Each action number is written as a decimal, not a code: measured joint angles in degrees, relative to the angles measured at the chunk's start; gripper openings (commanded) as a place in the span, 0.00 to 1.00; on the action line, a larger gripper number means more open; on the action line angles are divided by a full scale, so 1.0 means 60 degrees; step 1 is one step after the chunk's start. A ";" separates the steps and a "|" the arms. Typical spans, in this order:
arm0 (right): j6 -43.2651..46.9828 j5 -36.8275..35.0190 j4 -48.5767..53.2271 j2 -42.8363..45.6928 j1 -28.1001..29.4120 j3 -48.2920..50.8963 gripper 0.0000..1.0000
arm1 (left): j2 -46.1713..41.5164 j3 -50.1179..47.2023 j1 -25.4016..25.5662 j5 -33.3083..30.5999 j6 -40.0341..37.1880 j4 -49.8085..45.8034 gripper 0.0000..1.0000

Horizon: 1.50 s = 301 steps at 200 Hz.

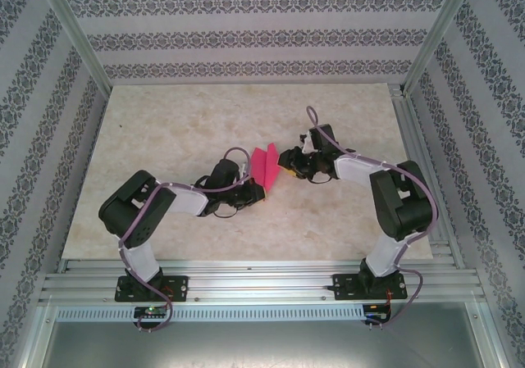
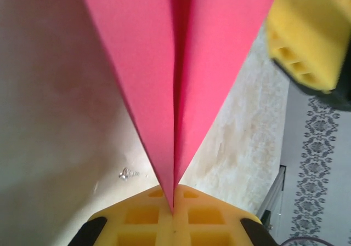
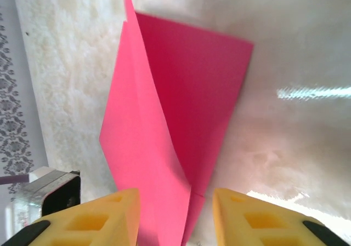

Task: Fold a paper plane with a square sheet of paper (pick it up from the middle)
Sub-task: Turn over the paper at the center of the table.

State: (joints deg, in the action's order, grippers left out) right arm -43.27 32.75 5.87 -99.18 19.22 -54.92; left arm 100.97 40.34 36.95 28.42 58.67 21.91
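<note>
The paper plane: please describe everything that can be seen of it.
The paper plane is thin magenta-red paper, matte, folded into a narrow dart with a sharp centre crease and two flat wings. It is over the middle of the table. The left end effector is shut on its pointed tip; the right end effector stands open, one pad on each side of it.

Magenta-red paper plane point(image 2: 181, 65); yellow fingers point(image 3: 93, 218); beige marbled table point(image 1: 164, 122); floral-striped walls point(image 1: 246, 40).
</note>
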 measured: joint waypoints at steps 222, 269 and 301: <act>0.1818 -0.1198 0.2962 0.4524 -0.3104 0.1548 0.39 | 0.3464 0.6218 0.6375 -1.2703 -0.5344 -1.2637 0.02; 0.2007 -0.0984 0.3085 0.4266 -0.3104 0.1523 0.39 | 0.3373 0.5982 0.6717 -1.2418 -0.5785 -1.2320 0.25; 0.2229 -0.0892 0.3428 0.4193 -0.3104 0.1322 0.41 | 0.2703 0.5515 0.6663 -1.1726 -0.6648 -1.1755 0.45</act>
State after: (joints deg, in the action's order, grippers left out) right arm -29.89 27.40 26.44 -74.02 0.60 -46.98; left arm 117.19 73.43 76.93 -41.93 18.79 -48.62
